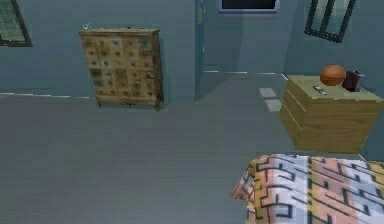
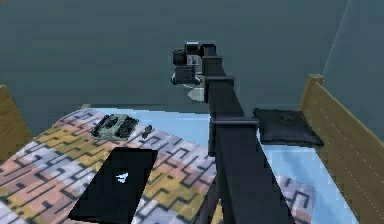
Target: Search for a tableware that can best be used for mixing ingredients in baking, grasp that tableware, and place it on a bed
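Observation:
In the arm side view the dark arm [image 2: 235, 140] reaches out over a bed [image 2: 60, 160] with a patterned quilt. My gripper [image 2: 182, 70] is past the bed's far edge, against the blue wall. A small pale grey bowl-like thing [image 2: 193, 96] hangs at the gripper's far end, clear of the quilt, so the gripper holds it. The same bed [image 1: 320, 190] lies at the forward view's lower right.
On the quilt lie a flat black slab [image 2: 115, 185] and a grey-green gadget [image 2: 115, 125], and on the pale blue sheet a dark pillow [image 2: 285, 125]. A wooden headboard [image 2: 345, 130] rises at right. Ahead stand a many-drawered wooden dresser [image 1: 122, 68] and a wooden nightstand [image 1: 325, 115] bearing an orange ball [image 1: 332, 75].

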{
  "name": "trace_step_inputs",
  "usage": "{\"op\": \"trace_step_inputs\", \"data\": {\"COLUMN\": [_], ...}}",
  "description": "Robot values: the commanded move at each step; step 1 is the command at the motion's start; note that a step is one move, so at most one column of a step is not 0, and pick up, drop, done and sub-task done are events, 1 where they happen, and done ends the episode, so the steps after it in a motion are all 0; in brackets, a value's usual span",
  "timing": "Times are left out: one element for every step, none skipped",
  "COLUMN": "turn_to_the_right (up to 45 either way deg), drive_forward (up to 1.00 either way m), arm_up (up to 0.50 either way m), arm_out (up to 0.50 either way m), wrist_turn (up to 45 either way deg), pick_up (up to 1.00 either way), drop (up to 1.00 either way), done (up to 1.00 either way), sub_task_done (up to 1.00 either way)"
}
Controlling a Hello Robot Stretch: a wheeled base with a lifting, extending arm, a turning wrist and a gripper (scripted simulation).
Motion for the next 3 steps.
{"op": "trace_step_inputs", "data": {"turn_to_the_right": [0.0,0.0,0.0], "drive_forward": [0.0,0.0,0.0], "arm_up": [-0.24,-0.32,0.0], "arm_out": [0.0,0.0,0.0], "wrist_turn": [0.0,0.0,0.0], "pick_up": [0.0,0.0,0.0], "drop": [0.0,0.0,1.0], "done": [0.0,0.0,0.0], "sub_task_done": [0.0,0.0,0.0]}}
